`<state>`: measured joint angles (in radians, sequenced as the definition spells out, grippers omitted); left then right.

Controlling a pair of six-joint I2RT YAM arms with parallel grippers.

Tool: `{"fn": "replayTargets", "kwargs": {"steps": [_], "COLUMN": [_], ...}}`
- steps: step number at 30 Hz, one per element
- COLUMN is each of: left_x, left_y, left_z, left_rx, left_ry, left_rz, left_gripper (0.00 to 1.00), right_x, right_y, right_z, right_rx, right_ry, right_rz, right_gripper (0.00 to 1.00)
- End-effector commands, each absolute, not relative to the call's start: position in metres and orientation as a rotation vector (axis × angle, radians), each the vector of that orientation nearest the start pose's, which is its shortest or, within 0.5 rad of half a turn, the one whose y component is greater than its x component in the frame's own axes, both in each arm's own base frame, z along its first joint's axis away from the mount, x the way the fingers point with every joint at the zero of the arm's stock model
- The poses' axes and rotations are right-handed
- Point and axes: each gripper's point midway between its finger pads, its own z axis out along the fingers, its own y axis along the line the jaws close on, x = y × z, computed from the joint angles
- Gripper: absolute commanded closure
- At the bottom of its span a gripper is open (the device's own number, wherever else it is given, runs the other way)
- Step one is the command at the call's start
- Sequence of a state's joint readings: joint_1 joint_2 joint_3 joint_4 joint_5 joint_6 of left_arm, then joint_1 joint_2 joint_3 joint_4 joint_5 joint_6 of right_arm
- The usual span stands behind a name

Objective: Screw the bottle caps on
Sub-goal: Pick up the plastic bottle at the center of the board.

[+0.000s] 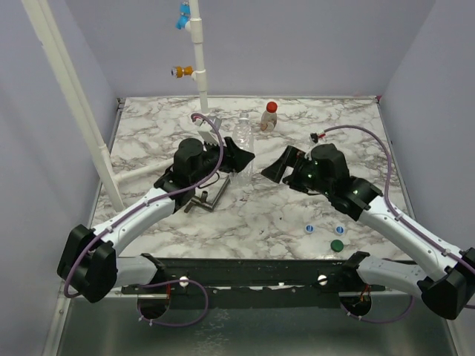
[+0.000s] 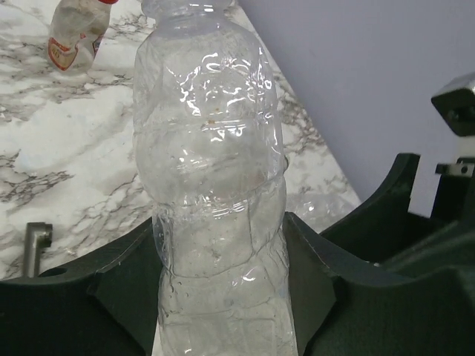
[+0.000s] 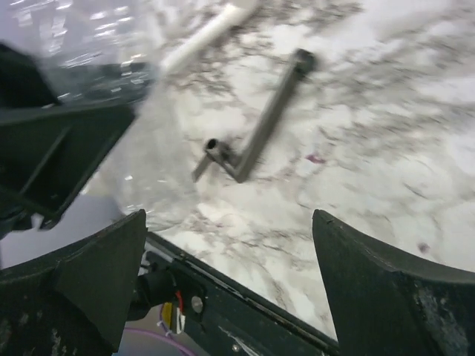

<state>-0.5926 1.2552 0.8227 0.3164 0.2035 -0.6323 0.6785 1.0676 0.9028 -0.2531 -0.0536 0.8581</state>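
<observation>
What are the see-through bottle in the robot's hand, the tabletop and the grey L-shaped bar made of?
The bottle looks like thin clear plastic, glossy, with creases, dents and bright glints. The tabletop shows a smooth white-and-grey marble pattern; real stone or printed laminate, I cannot tell. The L-shaped bar seems to be metal: dull grey, faint sheen.

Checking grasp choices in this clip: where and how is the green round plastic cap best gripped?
Grip the green round plastic cap by its rim, opposite sides, coming straight down from above. It lies flat and low on the marble table, apart from the two white-and-blue caps, so its side wall is probably the only purchase.
</observation>
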Motion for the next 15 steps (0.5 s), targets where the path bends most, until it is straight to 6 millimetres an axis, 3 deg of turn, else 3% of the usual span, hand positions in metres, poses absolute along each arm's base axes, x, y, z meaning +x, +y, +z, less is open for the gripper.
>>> {"fn": "replayTargets", "kwargs": {"steps": [1,9,15], "left_x": [0.291,0.261,0.248], "left_y": [-0.285,-0.275,-0.265], "left_z": [0.272,0.279,0.283], "left_rx": [0.440,0.679,0.738], "left_ry": [1.731,1.578,1.489], "left_rz": [-1.009,-0.916,-0.862], "left_gripper": [1.00,1.00,1.00], "right_x": [0.226,0.183,0.157], "right_y": [0.184,0.132,0.117], "right_z": [0.175,0.122,0.083], "right_rx": [0.437,0.672,0.783], "right_ry": [2.426,2.560,2.644], "right_rz": [0.534,0.241,0.124], "right_gripper": [0.04,0.08,0.23]}}
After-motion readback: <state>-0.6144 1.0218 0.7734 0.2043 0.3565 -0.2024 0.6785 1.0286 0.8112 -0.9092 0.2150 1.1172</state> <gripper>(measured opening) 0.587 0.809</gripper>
